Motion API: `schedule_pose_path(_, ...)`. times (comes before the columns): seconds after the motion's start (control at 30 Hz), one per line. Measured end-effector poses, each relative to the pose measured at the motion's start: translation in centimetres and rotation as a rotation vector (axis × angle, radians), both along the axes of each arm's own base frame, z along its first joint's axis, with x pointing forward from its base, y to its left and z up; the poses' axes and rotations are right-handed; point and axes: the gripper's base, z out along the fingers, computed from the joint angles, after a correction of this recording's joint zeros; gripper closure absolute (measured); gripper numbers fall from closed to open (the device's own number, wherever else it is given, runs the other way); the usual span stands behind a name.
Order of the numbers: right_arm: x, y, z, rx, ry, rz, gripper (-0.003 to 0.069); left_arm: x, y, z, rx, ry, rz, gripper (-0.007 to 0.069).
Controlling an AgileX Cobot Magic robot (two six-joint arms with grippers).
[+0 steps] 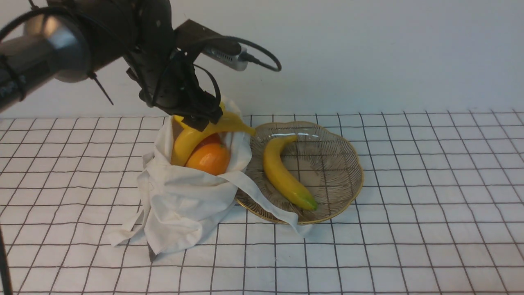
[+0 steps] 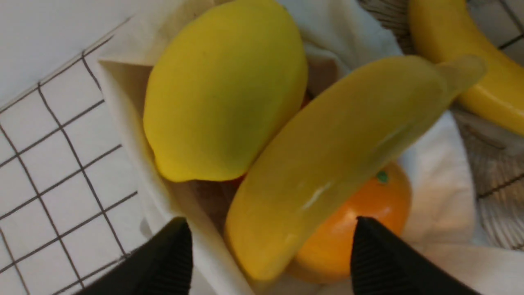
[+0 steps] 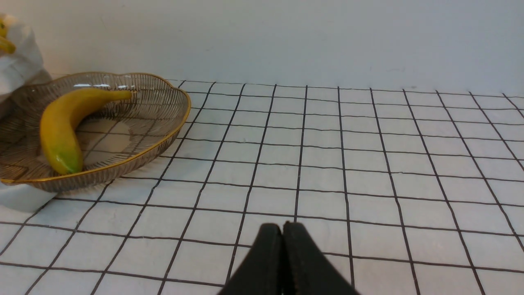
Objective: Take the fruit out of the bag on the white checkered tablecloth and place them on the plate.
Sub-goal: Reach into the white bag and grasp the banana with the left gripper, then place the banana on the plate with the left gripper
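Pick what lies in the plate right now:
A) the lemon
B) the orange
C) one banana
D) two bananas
C: a single banana rests in the plate, while the orange and the lemon are in the bag.

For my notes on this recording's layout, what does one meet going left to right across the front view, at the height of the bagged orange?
Cloth bag → orange → glass plate with a banana in it.
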Motion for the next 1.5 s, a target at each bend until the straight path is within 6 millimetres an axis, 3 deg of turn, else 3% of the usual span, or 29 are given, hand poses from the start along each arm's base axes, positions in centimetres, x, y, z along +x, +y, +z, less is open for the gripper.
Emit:
schedule_pose_path(0.23, 0.0, 0.0, 0.0, 0.000, 0.000, 0.000, 0.0673, 1.3, -0.7, -2.9, 0.010, 0.011, -0.015, 0.0148)
schedule_pose_path(0.3, 0.0, 0.0, 0.0, 0.000, 0.000, 0.000, 0.0673, 1.5, -0.9, -3.4, 0.013, 0.018, -0.018, 0.0187)
schedule_pose_path(0.43, 0.0, 0.0, 0.0, 0.000, 0.000, 0.000, 0.0673, 1.6, -0.8, -3.5, 0.024, 0.015, -0.022, 0.0357)
schedule_pose_path(0.6, 0.0, 0.0, 0.0, 0.000, 0.000, 0.000, 0.0673, 1.3, -0.7, -2.3, 0.020, 0.010, -0.017, 0.0348)
schedule_pose_path(0.67, 0.0, 0.0, 0.0, 0.000, 0.000, 0.000, 0.0673, 0.7, -0.5, 1.4, 0.000, -0.040, -0.013, 0.0348)
schedule_pose_path(0.7, 0.0, 0.0, 0.0, 0.000, 0.000, 0.000, 0.0673, 0.7, -0.5, 1.3, 0.002, -0.037, -0.012, 0.0348)
schedule_pose_path(0.77, 0.0, 0.0, 0.0, 0.000, 0.000, 0.000, 0.0673, -0.2, -0.2, 6.7, -0.038, -0.145, -0.006, 0.0348)
schedule_pose_path(0.8, 0.0, 0.0, 0.0, 0.000, 0.000, 0.000, 0.0673, -0.6, -0.1, 8.3, -0.060, -0.177, -0.001, 0.0348)
schedule_pose_path(0.83, 0.0, 0.0, 0.0, 0.000, 0.000, 0.000, 0.0673, -0.6, -0.1, 8.3, -0.063, -0.175, 0.000, 0.0348)
schedule_pose_path(0.93, 0.0, 0.0, 0.0, 0.000, 0.000, 0.000, 0.0673, -1.9, -0.6, 11.5, -0.217, -0.207, 0.012, 0.0348)
schedule_pose_path(1.0, 0.0, 0.0, 0.0, 0.000, 0.000, 0.000, 0.0673, -2.1, -1.3, 11.5, -0.306, -0.174, 0.009, 0.0348)
schedule_pose_path(1.1, 0.0, 0.0, 0.0, 0.000, 0.000, 0.000, 0.0673, -1.9, -3.3, 10.4, -0.505, -0.058, -0.011, 0.0348)
schedule_pose_path(1.23, 0.0, 0.0, 0.0, 0.000, 0.000, 0.000, 0.0673, -0.8, -6.2, 7.4, -0.683, 0.096, -0.055, 0.0348)
schedule_pose_path(1.5, 0.0, 0.0, 0.0, 0.000, 0.000, 0.000, 0.0673, 2.0, -10.8, -2.5, -0.703, 0.278, -0.017, 0.0321)
